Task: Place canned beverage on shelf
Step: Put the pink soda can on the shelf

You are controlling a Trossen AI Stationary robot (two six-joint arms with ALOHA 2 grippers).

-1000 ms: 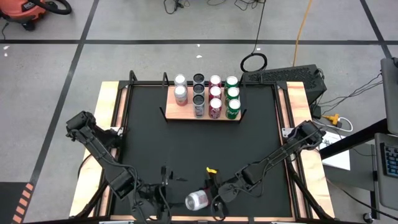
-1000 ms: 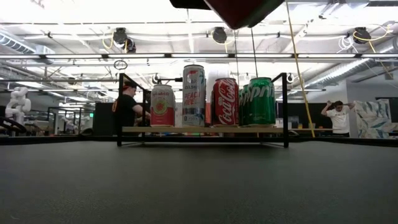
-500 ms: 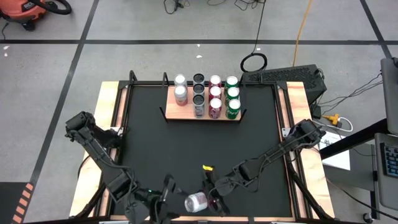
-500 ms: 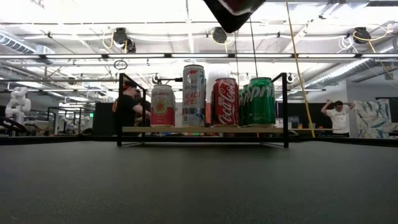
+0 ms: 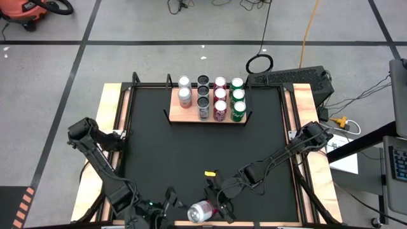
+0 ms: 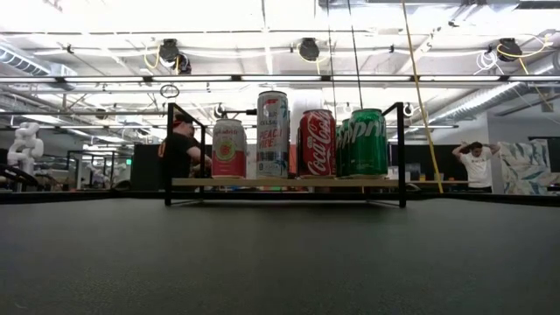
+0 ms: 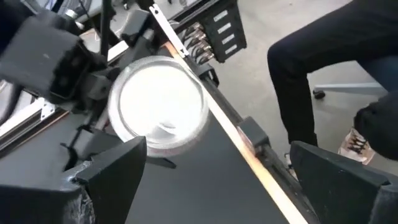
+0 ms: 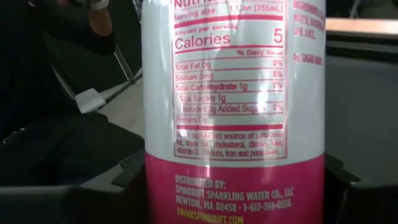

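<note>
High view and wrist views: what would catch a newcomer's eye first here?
First, the white-and-pink can at the mat's near edge, lying on its side and clamped in the right end effector, its nutrition label filling the right wrist view. Beside it the left end effector waits with fingers spread, facing the can's end. At the far edge, the wooden shelf holds rows of upright cans, with free space in its left column.

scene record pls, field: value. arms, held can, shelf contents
right gripper: near table edge, shut on white and pink can
can pose: on its side in high view
left gripper: open, beside the can, not touching
shelf: far side of mat, eleven cans upright in four columns
free slot: front of leftmost column
people: two in room behind, low view
</note>
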